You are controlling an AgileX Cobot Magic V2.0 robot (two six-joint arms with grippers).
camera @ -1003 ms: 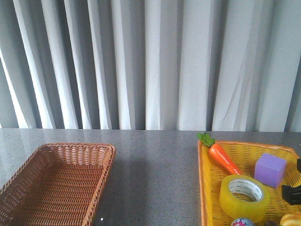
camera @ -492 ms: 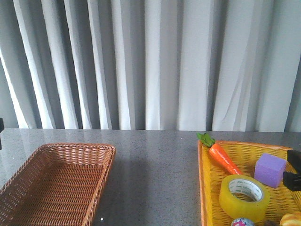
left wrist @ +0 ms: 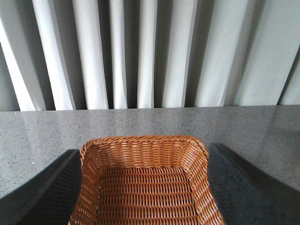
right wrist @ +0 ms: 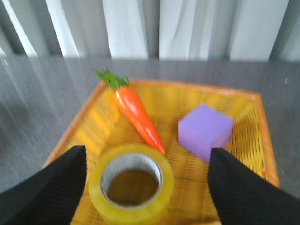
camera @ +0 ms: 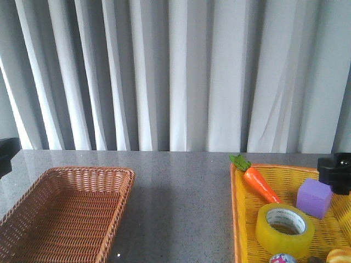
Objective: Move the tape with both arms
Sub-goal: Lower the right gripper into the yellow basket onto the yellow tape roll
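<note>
The tape [camera: 277,239], a yellow roll with a white printed core, lies flat in the yellow basket [camera: 235,219] at the front right of the table. In the right wrist view the tape [right wrist: 133,214] lies below and between my black fingers [right wrist: 51,187], apart from both. My right gripper [right wrist: 147,150] is open, with nothing held. A black part of the right arm [camera: 335,174] shows at the right edge, above the basket. My left gripper [left wrist: 143,150] is open over the empty brown wicker basket [left wrist: 140,140]. A bit of the left arm [camera: 8,149] shows at the left edge.
An orange toy carrot [camera: 262,185] and a purple block [camera: 315,197] lie beyond the tape in the yellow basket. A colourful ball [camera: 282,258] and a yellow item [camera: 340,255] sit at its near end. The brown basket [camera: 90,171] is at the left. Curtains hang behind the table.
The right arm has risen at the right edge, from beside the tape to above the purple block. The left arm has come into view at the left edge.
</note>
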